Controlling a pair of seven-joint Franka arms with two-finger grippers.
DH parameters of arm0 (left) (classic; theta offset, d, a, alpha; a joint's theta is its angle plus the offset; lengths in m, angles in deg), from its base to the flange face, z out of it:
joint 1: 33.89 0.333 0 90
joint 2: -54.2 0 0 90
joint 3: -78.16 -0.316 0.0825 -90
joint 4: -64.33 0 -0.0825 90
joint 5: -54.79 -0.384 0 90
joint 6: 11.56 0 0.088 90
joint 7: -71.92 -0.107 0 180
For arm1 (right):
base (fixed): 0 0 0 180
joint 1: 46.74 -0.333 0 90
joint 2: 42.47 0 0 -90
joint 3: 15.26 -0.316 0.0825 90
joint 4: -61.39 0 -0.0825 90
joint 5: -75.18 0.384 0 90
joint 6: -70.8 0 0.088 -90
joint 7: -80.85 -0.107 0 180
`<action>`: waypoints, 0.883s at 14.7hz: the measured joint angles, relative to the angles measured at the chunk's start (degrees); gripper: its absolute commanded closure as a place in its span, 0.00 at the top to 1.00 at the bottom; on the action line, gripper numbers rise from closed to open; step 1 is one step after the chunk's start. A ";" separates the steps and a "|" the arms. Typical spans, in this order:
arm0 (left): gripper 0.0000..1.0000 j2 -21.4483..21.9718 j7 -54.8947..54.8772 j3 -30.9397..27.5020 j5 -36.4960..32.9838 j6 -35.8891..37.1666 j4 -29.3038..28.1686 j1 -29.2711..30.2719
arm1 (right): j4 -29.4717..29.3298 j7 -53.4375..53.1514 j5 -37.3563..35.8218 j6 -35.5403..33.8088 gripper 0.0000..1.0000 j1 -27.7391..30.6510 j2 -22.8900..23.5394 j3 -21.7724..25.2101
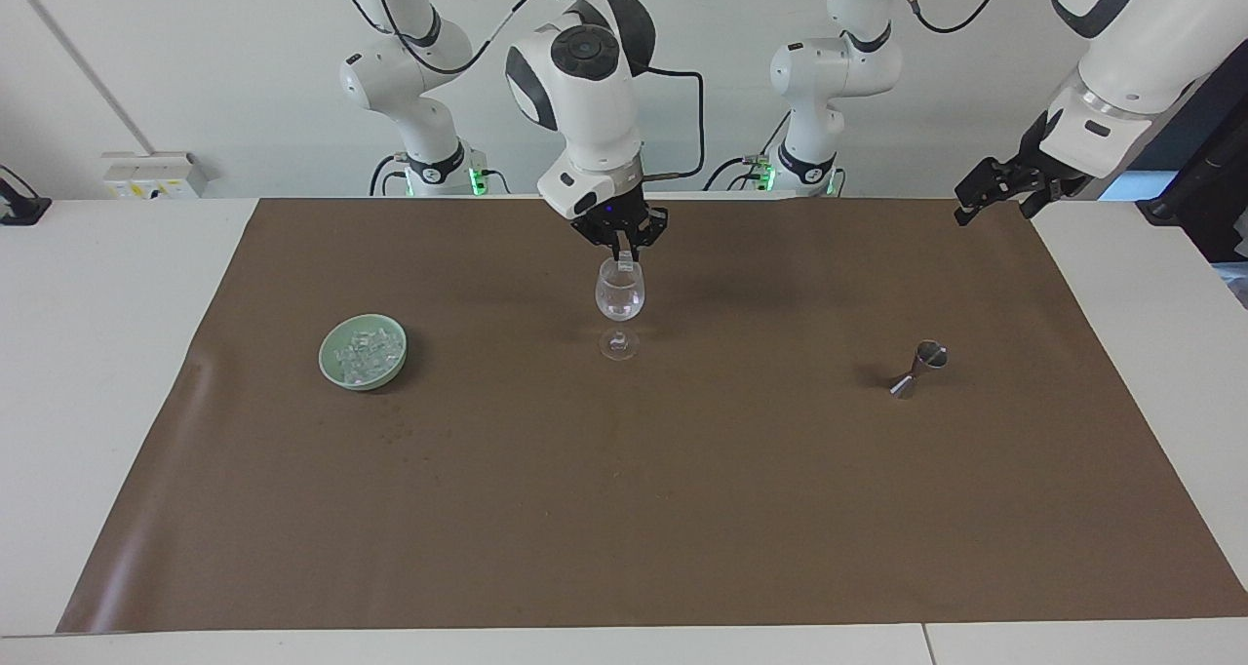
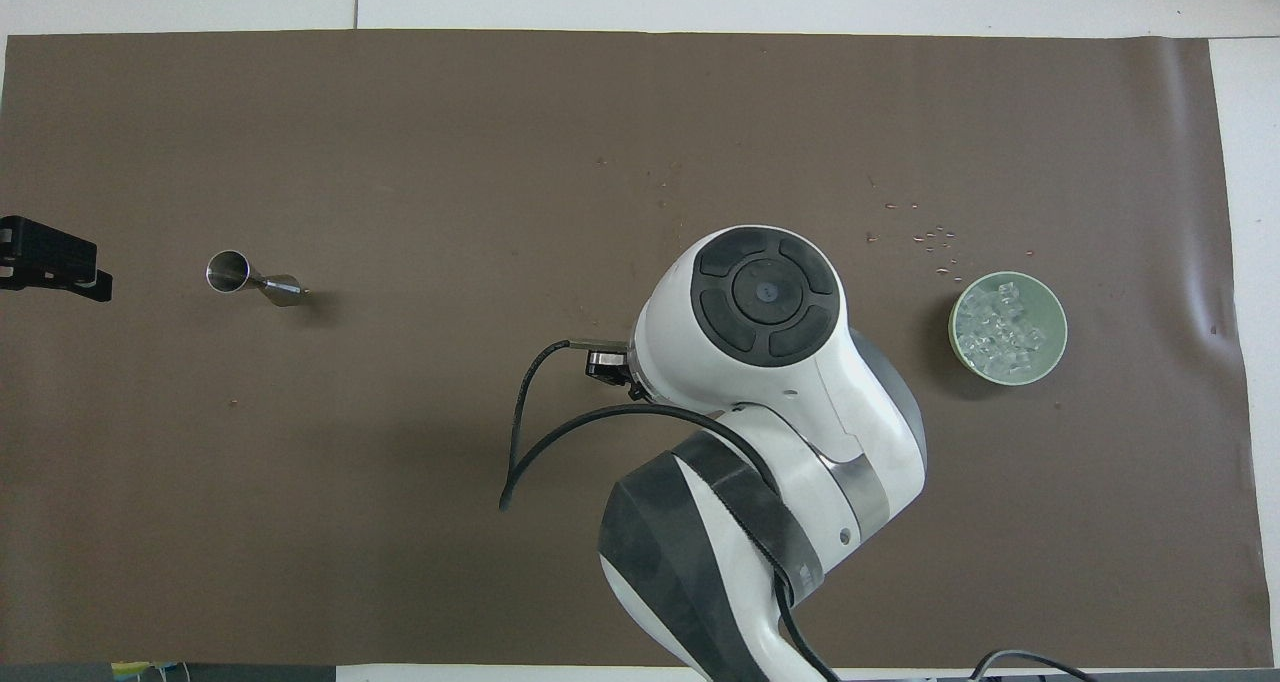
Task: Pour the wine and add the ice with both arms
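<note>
A clear stemmed glass [image 1: 620, 299] stands upright mid-mat; in the overhead view the right arm hides it. My right gripper [image 1: 622, 253] hangs just above its rim, shut on one small clear ice chunk [image 1: 624, 264]. More ice [image 1: 369, 353] is heaped in a pale green bowl [image 1: 331, 365] toward the right arm's end of the table, and the ice [image 2: 1000, 332] and bowl [image 2: 958, 312] also show in the overhead view. My left gripper [image 1: 993, 197] is open and empty, raised over the mat's edge at the left arm's end, and shows at the frame's edge in the overhead view [image 2: 50, 262].
A small steel jigger [image 1: 921, 365] stands upright on the brown mat [image 1: 624, 509] toward the left arm's end; it also shows in the overhead view [image 2: 245, 277]. Small specks [image 2: 930, 237] dot the mat just farther from the robots than the bowl.
</note>
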State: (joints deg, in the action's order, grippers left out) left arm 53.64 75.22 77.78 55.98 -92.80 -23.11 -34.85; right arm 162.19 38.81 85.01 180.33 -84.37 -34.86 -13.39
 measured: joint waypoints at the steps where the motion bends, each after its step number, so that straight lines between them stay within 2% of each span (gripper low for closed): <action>1: 1.00 0.00 -0.05 0.18 -0.02 -0.10 0.00 0.00 | 0.00 0.00 0.00 0.02 0.27 0.02 -0.02 0.02; 2: 1.00 0.00 -0.59 0.32 -0.03 -0.27 0.00 0.00 | 0.00 0.00 0.00 0.10 0.30 0.07 -0.05 0.04; 3: 1.00 0.00 -1.75 0.40 -0.04 -0.44 0.00 0.00 | 0.00 0.00 0.00 0.26 0.38 0.13 -0.08 0.05; 7: 1.00 0.00 -4.63 0.43 -0.05 -0.49 -0.12 0.01 | 0.01 0.00 0.00 0.88 0.41 0.38 -0.10 0.05; 10: 1.00 0.00 -5.03 0.48 -0.05 -0.49 -0.53 0.01 | -0.50 0.00 -0.11 0.87 0.54 0.82 -0.14 0.23; 13: 1.00 0.00 -5.05 0.64 -0.05 -0.50 -0.66 -0.01 | -1.90 0.04 -1.70 0.15 0.69 4.45 -0.19 0.36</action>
State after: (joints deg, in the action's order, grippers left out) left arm 53.64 70.17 78.42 55.93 -93.30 -23.78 -34.86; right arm 160.29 38.85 83.32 180.48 -79.92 -35.05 -13.04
